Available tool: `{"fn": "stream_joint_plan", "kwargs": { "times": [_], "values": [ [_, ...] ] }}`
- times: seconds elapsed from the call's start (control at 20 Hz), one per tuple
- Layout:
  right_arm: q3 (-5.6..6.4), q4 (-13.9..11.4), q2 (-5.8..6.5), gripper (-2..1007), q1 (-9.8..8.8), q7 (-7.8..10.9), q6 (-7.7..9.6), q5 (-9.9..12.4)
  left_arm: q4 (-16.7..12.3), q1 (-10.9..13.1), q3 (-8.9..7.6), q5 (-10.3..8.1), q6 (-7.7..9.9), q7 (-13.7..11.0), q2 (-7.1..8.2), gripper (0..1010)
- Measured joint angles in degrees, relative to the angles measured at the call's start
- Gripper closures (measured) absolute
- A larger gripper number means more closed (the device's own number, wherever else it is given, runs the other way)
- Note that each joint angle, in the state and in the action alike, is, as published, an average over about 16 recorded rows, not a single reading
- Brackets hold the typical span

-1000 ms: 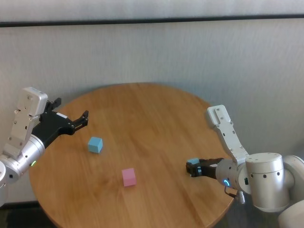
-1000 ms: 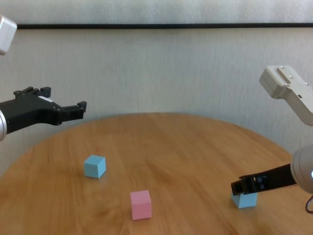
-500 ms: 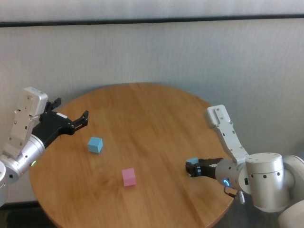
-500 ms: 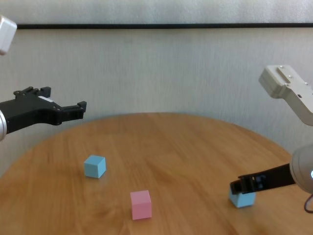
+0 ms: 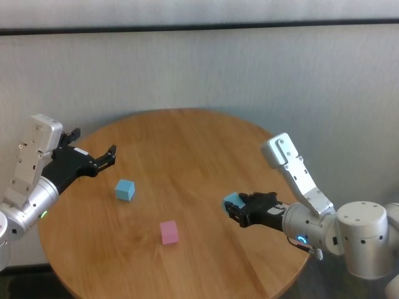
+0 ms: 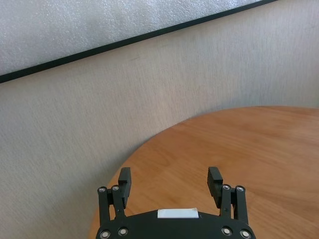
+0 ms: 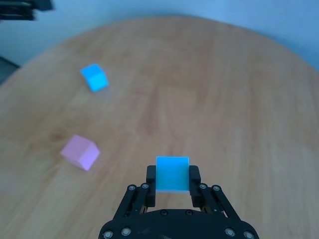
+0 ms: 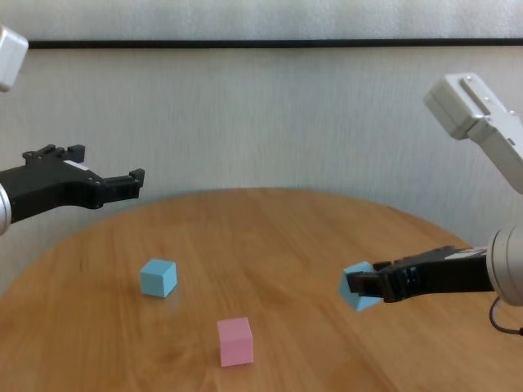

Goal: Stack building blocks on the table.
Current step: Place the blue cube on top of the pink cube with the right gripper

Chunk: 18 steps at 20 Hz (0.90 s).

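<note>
Looks like bare test room or lab corner, not home. Round wooden table [image 5: 187, 156] stands close to plain pale textured wall [image 5: 206, 68] at far side; dark horizontal strip [image 5: 199, 26] runs along wall high up. Only small coloured cubes [image 5: 125, 189] on tabletop.

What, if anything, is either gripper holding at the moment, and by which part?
The right gripper holds a small light blue cube by two opposite side faces, above the table. The left gripper is open and empty.
</note>
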Motion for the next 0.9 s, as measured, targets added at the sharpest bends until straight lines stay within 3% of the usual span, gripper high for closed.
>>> {"fn": "stream_joint_plan", "kwargs": {
  "times": [0.2, 0.45, 0.65, 0.9],
  "values": [
    [-2.05, 0.84, 1.79, 637, 1.27, 6.17, -4.84, -0.34, 0.00, 0.00, 0.00, 0.00, 0.00, 0.00, 0.00, 8],
    [-4.52, 2.62, 2.68, 637, 3.34, 11.98, -8.94, -0.59, 0.00, 0.00, 0.00, 0.00, 0.00, 0.00, 0.00, 8],
    [-6.70, 4.44, 2.59, 637, 5.31, 15.24, -11.12, -1.00, 0.00, 0.00, 0.00, 0.00, 0.00, 0.00, 0.00, 8],
    [-9.37, 6.77, 1.96, 637, 7.82, 17.68, -12.74, -1.94, 0.00, 0.00, 0.00, 0.00, 0.00, 0.00, 0.00, 8]
  ]
}}
